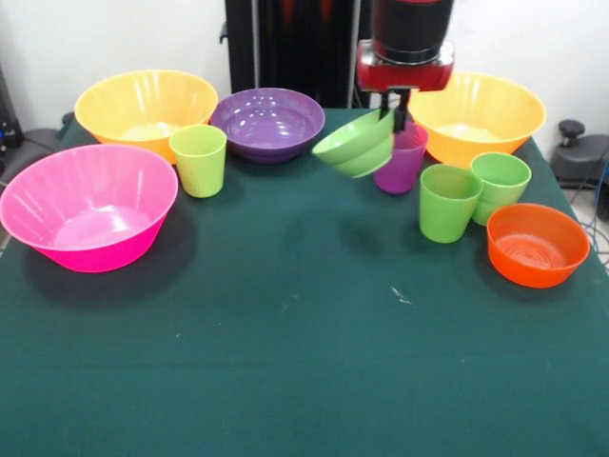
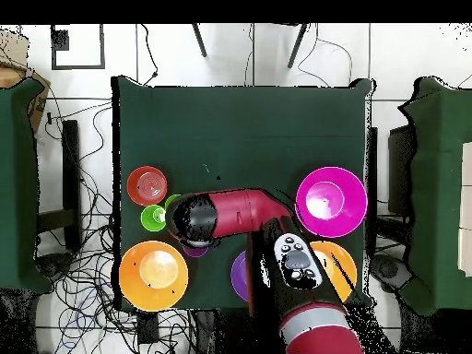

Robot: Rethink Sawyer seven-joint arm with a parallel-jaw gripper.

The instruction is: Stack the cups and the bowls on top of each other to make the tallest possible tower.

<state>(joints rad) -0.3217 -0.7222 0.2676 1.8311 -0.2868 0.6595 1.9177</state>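
At upper centre of the front view, I see my gripper [image 1: 400, 112] clamped on the rim of the small green bowl [image 1: 357, 145], holding it tilted off the table [image 1: 285, 362], beside the purple cup [image 1: 401, 162] at right.

arm [image 2: 241, 212]: reaching left | tool [image 1: 400, 112]: clamped, raised, load tilted

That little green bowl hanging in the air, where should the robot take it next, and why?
Probably carry the small glossy green plastic bowl, held tilted at its rim by the tool, across and lower it onto the medium purple plastic bowl. That bowl is wider, stands empty on the table, and looks like a steady base, whereas nothing is stacked yet.
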